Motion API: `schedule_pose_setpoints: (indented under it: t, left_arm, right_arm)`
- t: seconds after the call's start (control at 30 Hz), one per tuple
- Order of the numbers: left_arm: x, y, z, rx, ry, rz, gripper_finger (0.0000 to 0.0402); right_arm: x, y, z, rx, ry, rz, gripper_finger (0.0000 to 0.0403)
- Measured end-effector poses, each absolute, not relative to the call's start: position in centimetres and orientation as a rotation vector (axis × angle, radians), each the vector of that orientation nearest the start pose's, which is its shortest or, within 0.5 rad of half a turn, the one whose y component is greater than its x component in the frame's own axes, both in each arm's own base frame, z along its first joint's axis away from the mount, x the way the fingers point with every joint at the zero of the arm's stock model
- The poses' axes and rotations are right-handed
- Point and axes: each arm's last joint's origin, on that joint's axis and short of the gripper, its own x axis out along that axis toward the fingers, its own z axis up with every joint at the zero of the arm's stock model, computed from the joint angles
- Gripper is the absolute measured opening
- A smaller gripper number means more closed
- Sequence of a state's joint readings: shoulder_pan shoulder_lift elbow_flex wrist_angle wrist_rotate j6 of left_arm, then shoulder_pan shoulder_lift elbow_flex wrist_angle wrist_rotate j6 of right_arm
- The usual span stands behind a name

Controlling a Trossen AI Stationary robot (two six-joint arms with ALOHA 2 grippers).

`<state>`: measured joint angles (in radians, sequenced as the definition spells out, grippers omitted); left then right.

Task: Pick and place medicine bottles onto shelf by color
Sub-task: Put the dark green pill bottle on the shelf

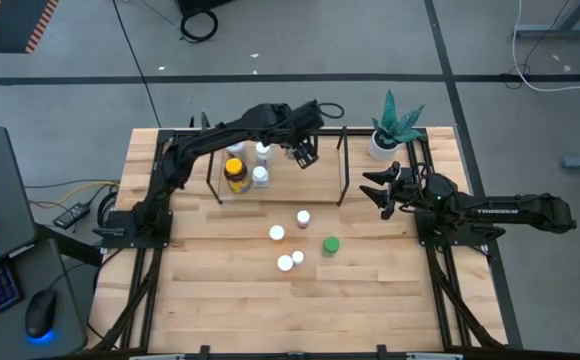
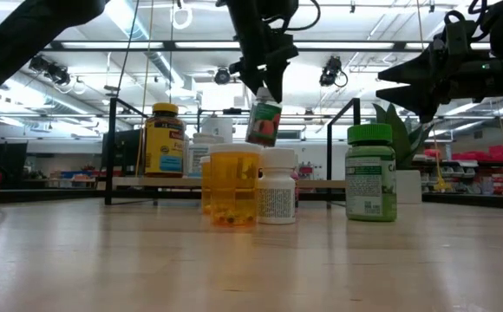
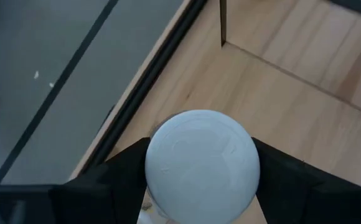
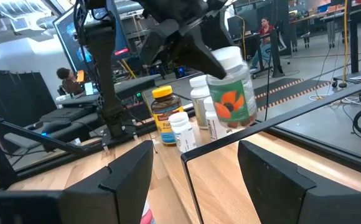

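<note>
My left gripper (image 1: 305,153) hangs over the right half of the shelf (image 1: 315,185), shut on a white-capped bottle (image 2: 264,122) with a green label and an orange flower. On the shelf's left part stand an amber bottle with a yellow cap (image 1: 235,173) and three white bottles (image 1: 261,165). Several bottles stand on the table in front of the shelf: four white-capped (image 1: 277,233), one green-capped (image 1: 330,245). My right gripper (image 1: 378,190) waits open, right of the shelf, above the table. My left gripper pinches the flower-label bottle by its white cap (image 3: 202,162) between the two fingers (image 3: 121,180). The fingers come from above, pointing down. The bottle hangs below them, tilted, its body (image 4: 233,99) lifted clear above the shelf board.
The shelf's thin black uprights (image 1: 344,160) stand close to the held bottle. A white pot with a green plant (image 1: 386,135) sits at the table's far right corner. The near half of the table (image 1: 300,310) is bare wood. People sit in the room behind.
</note>
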<state>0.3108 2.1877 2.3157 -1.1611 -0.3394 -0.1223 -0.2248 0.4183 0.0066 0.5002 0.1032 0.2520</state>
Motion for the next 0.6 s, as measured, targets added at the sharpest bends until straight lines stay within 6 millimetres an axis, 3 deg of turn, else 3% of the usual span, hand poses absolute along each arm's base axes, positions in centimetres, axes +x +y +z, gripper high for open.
schedule_pose_setpoints:
  t: [0.3, 0.6]
  left_arm:
    - [45.3, 15.5, 29.5, -0.100, 1.022, 0.666, 0.0249]
    - [45.0, 17.0, 28.3, -0.109, 1.075, 0.693, 0.0249]
  right_arm:
    - [12.0, -3.0, 17.6, 0.244, -0.129, -0.316, 0.0243]
    - [12.0, -3.0, 17.6, 0.244, -0.129, -0.315, 0.0243]
